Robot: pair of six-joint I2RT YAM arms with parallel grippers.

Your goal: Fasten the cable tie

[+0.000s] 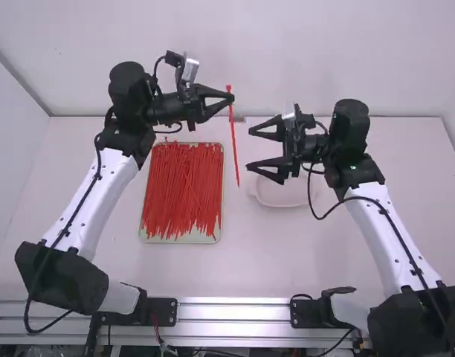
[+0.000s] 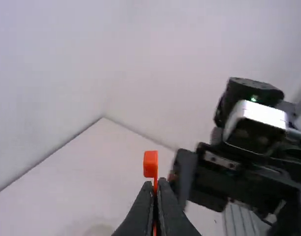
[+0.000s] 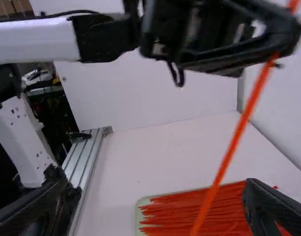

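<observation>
**Aloft, pinched by one end**

Seen from above: lifted well off the table on the bent left arm, with the left gripper (image 1: 226, 102) clenched on the cable tie (image 1: 233, 141) just below its head, strip hanging down beside the tray (image 1: 181, 239) heaped with red ties (image 1: 183, 190). Facing it from the right side, raised and level, with the right gripper (image 1: 253, 149) spread wide, near a white dish (image 1: 276, 197).

Seen from the left wrist: fingers (image 2: 140, 206) pressed together on the tie, head poking above the tips.

Seen from the right wrist: fingers (image 3: 273, 206) splayed, grasping nothing, the tie slanting between them above the tray.
</observation>
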